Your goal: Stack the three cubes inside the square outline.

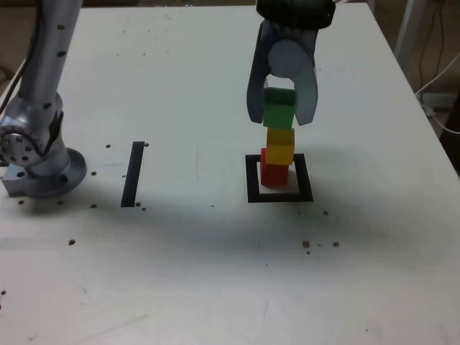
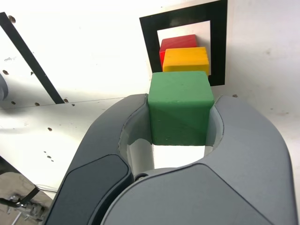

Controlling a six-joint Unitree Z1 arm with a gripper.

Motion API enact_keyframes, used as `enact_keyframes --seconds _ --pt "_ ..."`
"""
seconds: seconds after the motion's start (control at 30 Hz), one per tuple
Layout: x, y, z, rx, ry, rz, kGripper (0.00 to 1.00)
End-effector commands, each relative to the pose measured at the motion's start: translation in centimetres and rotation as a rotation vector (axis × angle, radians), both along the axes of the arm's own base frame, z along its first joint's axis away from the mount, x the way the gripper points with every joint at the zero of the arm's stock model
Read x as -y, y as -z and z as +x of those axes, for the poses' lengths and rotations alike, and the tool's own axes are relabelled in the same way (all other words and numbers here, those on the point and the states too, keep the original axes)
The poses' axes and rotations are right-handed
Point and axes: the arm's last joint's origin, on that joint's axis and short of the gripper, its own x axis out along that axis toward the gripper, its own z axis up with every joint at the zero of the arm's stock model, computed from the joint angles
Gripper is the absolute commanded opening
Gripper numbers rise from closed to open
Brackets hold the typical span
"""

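Note:
In the exterior view the red cube (image 1: 272, 172) stands inside the black square outline (image 1: 251, 185) with the yellow cube (image 1: 280, 146) stacked on it, shifted slightly to the exterior view's right. The green cube (image 1: 278, 111) sits at the top, just above or resting on the yellow one; I cannot tell whether they touch. My gripper (image 1: 280, 109) is shut on the green cube from both sides. The wrist view shows the green cube (image 2: 180, 107) clamped between the grey jaws of the gripper (image 2: 180, 117), with the yellow cube (image 2: 185, 60), the red cube (image 2: 177, 43) and the square outline (image 2: 149, 44) beyond it.
A single straight black strip (image 1: 133, 173) lies on the white table to the exterior view's left of the outline. The arm's grey base (image 1: 42, 154) stands at the table's left edge. Small dark specks dot the tabletop. Cables hang beyond the table's right side.

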Motion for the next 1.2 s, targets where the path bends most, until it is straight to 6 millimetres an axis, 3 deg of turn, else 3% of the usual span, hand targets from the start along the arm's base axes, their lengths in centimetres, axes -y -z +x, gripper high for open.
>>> enact_keyframes --seconds 0.0,1.07,1.17 --pt "0.2 -0.2 -0.5 -0.026 0.003 0.000 0.24" --pt "0.4 1.5 0.7 -0.039 0.007 0.004 0.24" --pt "0.5 1.6 0.8 -0.039 0.007 0.005 0.28"
